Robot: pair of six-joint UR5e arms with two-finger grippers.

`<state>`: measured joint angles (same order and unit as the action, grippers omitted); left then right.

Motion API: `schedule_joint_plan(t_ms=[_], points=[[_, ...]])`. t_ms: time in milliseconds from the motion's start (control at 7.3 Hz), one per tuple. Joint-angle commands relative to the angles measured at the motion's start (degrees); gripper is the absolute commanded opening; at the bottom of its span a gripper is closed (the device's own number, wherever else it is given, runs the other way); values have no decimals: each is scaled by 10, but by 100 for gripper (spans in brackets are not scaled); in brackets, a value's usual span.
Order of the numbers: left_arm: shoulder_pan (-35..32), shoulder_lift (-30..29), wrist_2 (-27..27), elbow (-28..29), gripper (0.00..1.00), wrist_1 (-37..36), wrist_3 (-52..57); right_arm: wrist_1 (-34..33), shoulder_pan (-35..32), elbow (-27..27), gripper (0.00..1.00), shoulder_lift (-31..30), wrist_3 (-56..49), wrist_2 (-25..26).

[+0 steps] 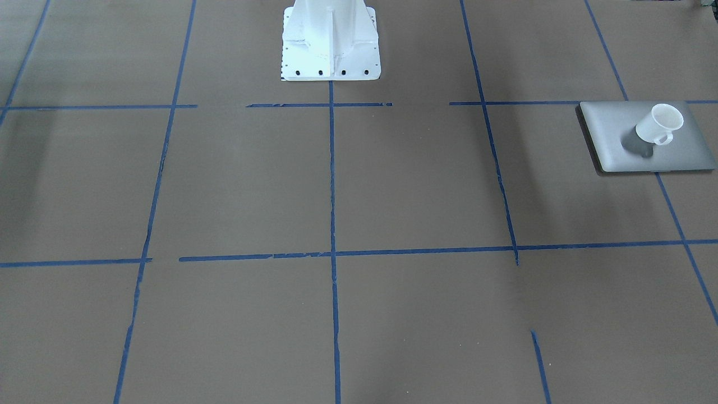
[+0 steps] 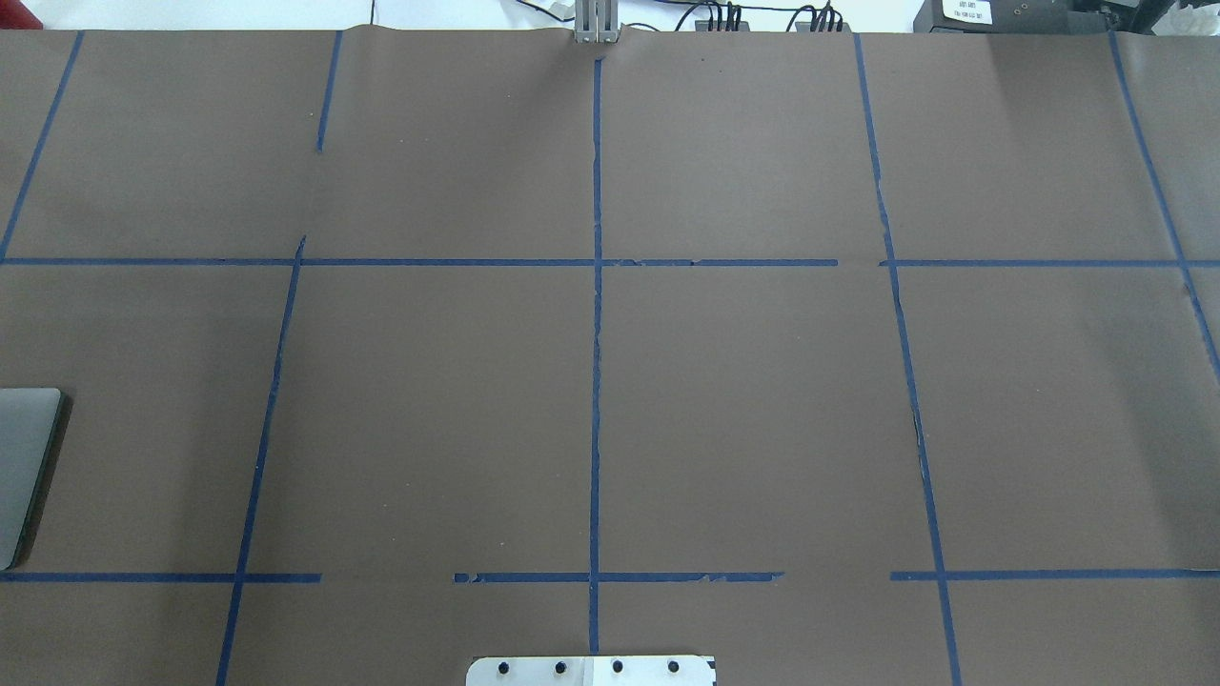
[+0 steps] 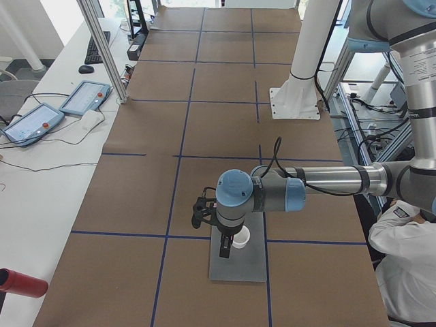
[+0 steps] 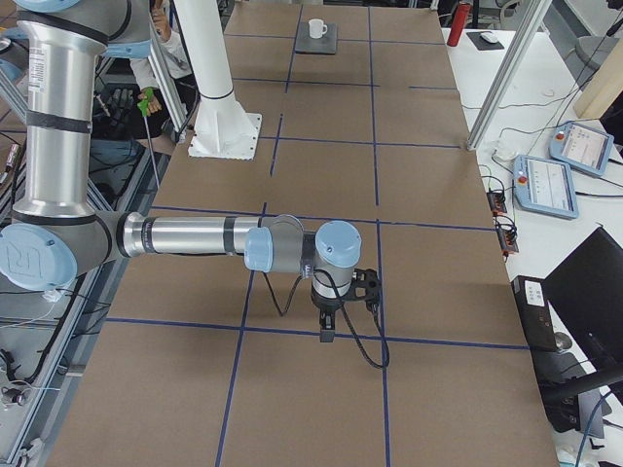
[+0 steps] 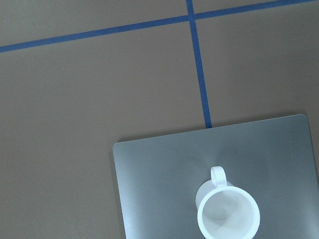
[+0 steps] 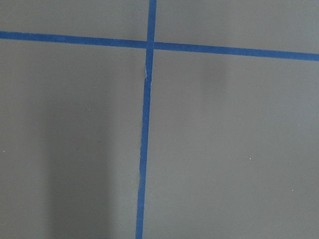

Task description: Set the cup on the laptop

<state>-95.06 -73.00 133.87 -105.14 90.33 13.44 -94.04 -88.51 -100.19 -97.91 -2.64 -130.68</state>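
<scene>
Left arm (image 3: 327, 180) reaches out level above the cup (image 1: 660, 124) on the laptop (image 1: 611, 134).

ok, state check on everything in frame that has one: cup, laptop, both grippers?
cup: upright on the laptop lid, empty, nothing gripping it.
laptop: shut, lying flat on the table.
left gripper: above the laptop, clear of the cup; can't tell whether the fingers are open or shut.
right gripper: over the table, far from the cup; can't tell whether the fingers are open or shut.
</scene>
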Motion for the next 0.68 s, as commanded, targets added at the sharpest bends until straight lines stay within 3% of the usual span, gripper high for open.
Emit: schedule_joint_plan(t_ms=[0,548], points=[[0,-6,0,1,100,0,-3,0,0,0,100,0,0,1],[0,-7,0,-4,100,0,-3,0,0,0,100,0,0,0]])
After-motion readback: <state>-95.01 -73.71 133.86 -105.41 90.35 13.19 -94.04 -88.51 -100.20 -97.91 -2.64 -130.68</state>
